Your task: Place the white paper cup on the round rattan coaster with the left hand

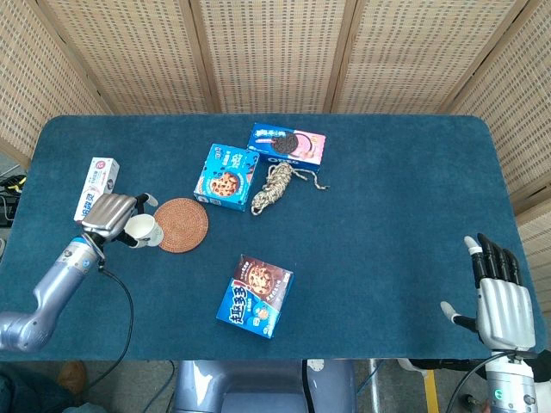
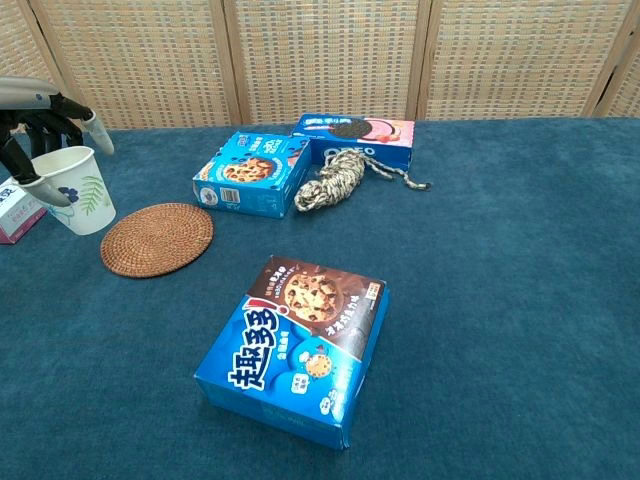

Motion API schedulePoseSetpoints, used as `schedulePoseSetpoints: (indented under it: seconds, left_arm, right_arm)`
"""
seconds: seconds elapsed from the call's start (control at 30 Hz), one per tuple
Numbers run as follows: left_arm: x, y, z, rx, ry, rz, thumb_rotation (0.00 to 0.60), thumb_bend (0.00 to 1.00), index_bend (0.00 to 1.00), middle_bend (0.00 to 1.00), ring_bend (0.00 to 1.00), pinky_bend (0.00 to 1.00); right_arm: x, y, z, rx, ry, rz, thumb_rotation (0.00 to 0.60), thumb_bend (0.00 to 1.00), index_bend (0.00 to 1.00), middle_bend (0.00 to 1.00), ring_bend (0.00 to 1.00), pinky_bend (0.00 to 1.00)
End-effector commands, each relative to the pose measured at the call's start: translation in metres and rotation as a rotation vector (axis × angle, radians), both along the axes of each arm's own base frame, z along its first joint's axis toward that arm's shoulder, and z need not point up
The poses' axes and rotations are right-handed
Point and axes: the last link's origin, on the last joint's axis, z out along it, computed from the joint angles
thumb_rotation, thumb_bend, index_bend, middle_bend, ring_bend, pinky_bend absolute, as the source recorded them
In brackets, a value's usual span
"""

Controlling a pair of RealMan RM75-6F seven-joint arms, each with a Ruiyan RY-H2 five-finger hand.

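Note:
My left hand (image 1: pixel 114 215) grips the white paper cup (image 1: pixel 142 230), which carries a green leaf print (image 2: pixel 80 189) and is lifted off the table, tilted a little. It hangs just left of the round rattan coaster (image 1: pixel 179 224) (image 2: pixel 157 239), beside it and not over its middle. The left hand (image 2: pixel 35 115) shows at the left edge of the chest view, fingers wrapped round the cup's far side. My right hand (image 1: pixel 501 292) stays open at the table's near right corner, holding nothing; the chest view does not show it.
A toothpaste box (image 1: pixel 95 190) lies just behind my left hand. A blue cookie box (image 1: pixel 228 176), an Oreo box (image 1: pixel 287 144) and a rope bundle (image 1: pixel 275 186) sit behind the coaster. Another blue cookie box (image 1: pixel 255 295) lies near the front.

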Motion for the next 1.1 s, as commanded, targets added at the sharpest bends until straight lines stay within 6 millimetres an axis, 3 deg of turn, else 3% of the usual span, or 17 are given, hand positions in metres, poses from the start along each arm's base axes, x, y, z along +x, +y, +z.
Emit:
schedulePoseSetpoints:
  seconds: [0.03, 0.37, 0.7, 1.1]
  left_arm:
    - [0.007, 0.025, -0.011, -0.029, -0.007, 0.056, 0.6, 0.0, 0.28, 0.5, 0.48, 0.43]
    - [0.019, 0.046, -0.031, -0.028, 0.045, 0.057, 0.6, 0.0, 0.28, 0.5, 0.46, 0.43]
    - [0.029, 0.053, -0.056, -0.041, 0.044, 0.071, 0.6, 0.0, 0.28, 0.5, 0.46, 0.43]
    - [0.028, 0.055, -0.066, -0.001, 0.087, 0.088, 0.6, 0.0, 0.24, 0.46, 0.44, 0.4]
  right_arm:
    - [-0.001, -0.001, -0.002, 0.006, 0.003, -0.006, 0.6, 0.0, 0.04, 0.0, 0.0, 0.0]
    - [-0.004, -0.004, -0.006, 0.014, 0.001, -0.02, 0.6, 0.0, 0.04, 0.0, 0.0, 0.0]
    - [-0.006, -0.005, -0.005, 0.012, -0.003, -0.025, 0.6, 0.0, 0.04, 0.0, 0.0, 0.0]
    - [-0.007, -0.005, -0.003, 0.005, -0.013, -0.019, 0.6, 0.0, 0.04, 0.0, 0.0, 0.0]
